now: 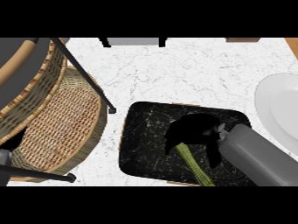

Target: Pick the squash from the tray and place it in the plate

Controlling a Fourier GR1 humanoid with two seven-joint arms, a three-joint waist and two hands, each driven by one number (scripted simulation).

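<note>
1. Right hand [193, 131] is down over the black marbled tray [144, 144], its grey forearm running in from the lower right edge of the view, and the black fingers are curled downward in a bunch

2. Poking out from under that hand toward the lower edge is a pale green striped length, and that is the squash [195, 164]; its upper end vanishes beneath the palm, so the fingers look clamped on it, though the contact itself is hidden by the hand

3. The squash is inside the tray, slanting away from the hand toward the tray's near rim, its far tip close to that rim

4. One dark finger hangs down just right of the squash, beside the forearm's edge

5. Out to the right of the hand, past the tray's rim, sits the white plate [286, 118], cut off by the view's right edge, nothing showing on it

6. Beyond the hand and all round the tray is the white marble counter [177, 70]

7. Well to the left of the hand, a big woven wicker chair stands at the counter's edge, with thin black rods across it

8. The left hand shows only partly, at the lower left edge of this view
</note>
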